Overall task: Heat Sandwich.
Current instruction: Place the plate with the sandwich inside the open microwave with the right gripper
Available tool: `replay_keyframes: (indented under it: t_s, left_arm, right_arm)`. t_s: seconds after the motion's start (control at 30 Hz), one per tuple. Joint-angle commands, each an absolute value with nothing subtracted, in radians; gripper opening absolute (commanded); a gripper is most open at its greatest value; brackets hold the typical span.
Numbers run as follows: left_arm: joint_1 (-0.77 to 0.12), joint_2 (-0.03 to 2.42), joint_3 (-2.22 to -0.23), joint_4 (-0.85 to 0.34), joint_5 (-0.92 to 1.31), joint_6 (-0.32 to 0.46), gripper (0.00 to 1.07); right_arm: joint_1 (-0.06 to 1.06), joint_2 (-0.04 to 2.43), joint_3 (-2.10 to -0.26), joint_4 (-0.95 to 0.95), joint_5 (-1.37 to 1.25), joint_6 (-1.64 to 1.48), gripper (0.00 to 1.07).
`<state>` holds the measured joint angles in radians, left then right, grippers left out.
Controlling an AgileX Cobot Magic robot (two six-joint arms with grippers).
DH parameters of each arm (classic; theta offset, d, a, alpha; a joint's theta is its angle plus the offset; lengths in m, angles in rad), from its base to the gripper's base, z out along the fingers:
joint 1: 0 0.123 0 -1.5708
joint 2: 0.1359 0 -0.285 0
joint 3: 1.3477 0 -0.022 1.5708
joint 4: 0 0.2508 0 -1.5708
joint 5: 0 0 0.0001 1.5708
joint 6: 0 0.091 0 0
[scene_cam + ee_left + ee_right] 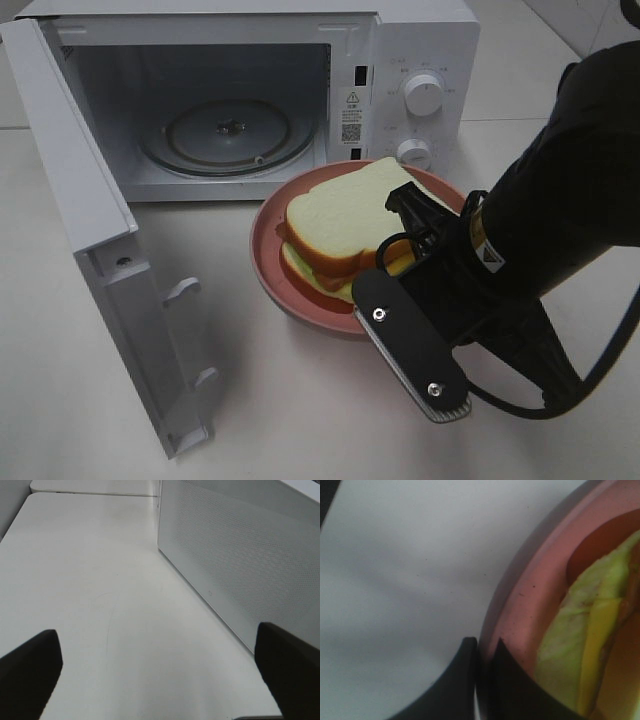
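Note:
The sandwich (335,225), pale bread with an orange crust and yellow-green filling (575,650), lies on a round pink plate (275,265) held above the table in front of the open microwave (420,60). My right gripper (484,647) is shut on the plate's rim (530,605), one finger outside it and one inside. In the exterior high view the right arm (540,230) reaches in from the right and covers the plate's near right part. My left gripper (160,680) is open with nothing between its fingers, over bare table beside the microwave's perforated door.
The microwave door (80,200) swings out to the left, toward the table's front. Inside sits a glass turntable (225,135). Two knobs (423,95) are on the panel right of the cavity.

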<state>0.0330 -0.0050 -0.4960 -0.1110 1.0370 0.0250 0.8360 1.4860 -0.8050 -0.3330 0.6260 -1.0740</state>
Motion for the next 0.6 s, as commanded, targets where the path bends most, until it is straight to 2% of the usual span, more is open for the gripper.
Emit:
replay_keyframes:
  t_s: [0.03,0.23,0.6]
  left_arm:
    - [0.033,-0.031,-0.492,-0.113,1.026,0.024,1.01]
    - [0.033,-0.031,-0.492,-0.113,1.026,0.024,1.01]
    - [0.033,-0.031,-0.492,-0.113,1.026,0.024,1.01]
  right_arm:
    - [0.836,1.478,-0.803,-0.315,0.597,-1.143,0.0]
    - [0.734,1.478,-0.803,-0.229,0.555,-1.287,0.0]
    - [0.661,1.478,-0.803,-0.082,0.525,-1.512,0.0]
